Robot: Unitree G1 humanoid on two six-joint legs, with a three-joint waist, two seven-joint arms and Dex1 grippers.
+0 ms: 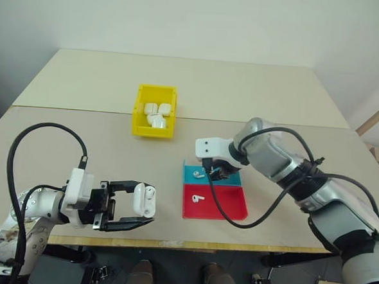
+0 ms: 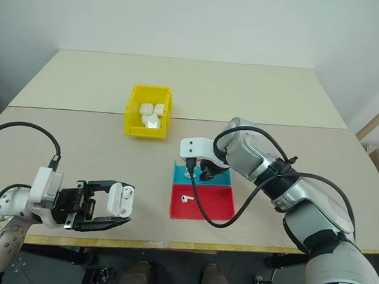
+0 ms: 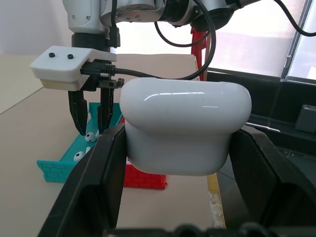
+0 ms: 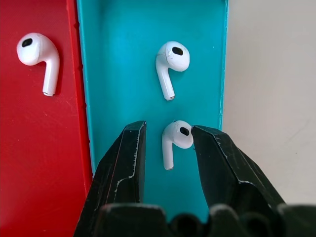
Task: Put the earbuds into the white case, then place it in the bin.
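Note:
My left gripper (image 1: 147, 204) is shut on the white case (image 1: 148, 199), holding it above the table's front edge; the case's glossy body (image 3: 185, 126) sits between the black fingers. My right gripper (image 4: 168, 131) points down into the blue tray (image 4: 118, 74), open. One of the earbuds (image 4: 177, 136) lies between its fingertips on the tray floor. A second earbud (image 4: 173, 54) lies just beyond it in the same tray. A third earbud (image 4: 34, 49) lies in the red tray (image 1: 224, 205). The yellow bin (image 1: 153, 131) stands farther back.
Several white cases lie inside the yellow bin. The blue and red trays sit one behind the other right of centre. A black cable loops from my right wrist over the red tray. A seam crosses the table under the bin.

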